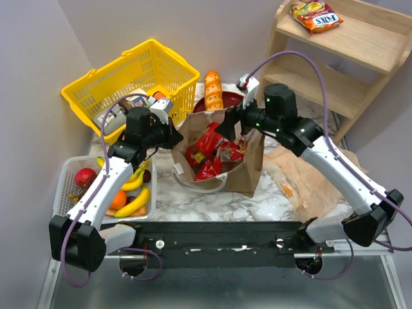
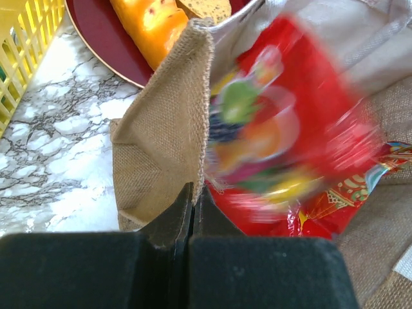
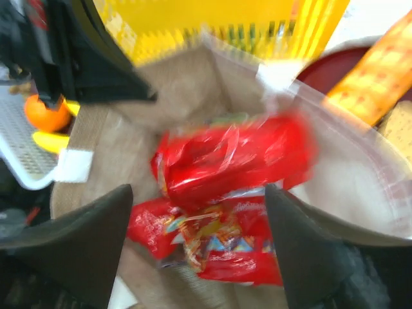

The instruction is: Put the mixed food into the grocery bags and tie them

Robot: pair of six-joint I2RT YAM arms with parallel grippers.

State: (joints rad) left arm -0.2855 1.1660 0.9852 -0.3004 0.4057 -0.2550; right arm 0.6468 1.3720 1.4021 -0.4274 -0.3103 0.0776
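Item: brown bag (image 1: 250, 168), centre of surface (image 1: 270, 206), mouth open. We log its 9 o'clock rim pinched by left hand (image 2: 192, 195); right hand (image 3: 197, 193) spread above the mouth. Inside: red packets (image 1: 209, 153). At 11 o'clock, near: yellow basket (image 1: 138, 67).

1. Overhead view: bright, even, soft light from above. Everything is sharp, with only faint shadows on the marble table (image 1: 270, 199) near 6 o'clock.
2. Left wrist view: the red crisp packet (image 2: 290, 129) at 2 o'clock is smeared by motion blur. The brown bag (image 2: 167, 141) weave at 9 o'clock stays crisp. The left gripper (image 2: 193, 193) at 6 o'clock is a dark, featureless mass.
3. Right wrist view: soft all over. The crisp packets (image 3: 225, 161) at centre are blurred and carry white glare. The yellow basket (image 3: 212, 26) at 12 o'clock looks washed out. The right gripper (image 3: 199, 206), at 5 and 7 o'clock, is shadowy and unfocused.
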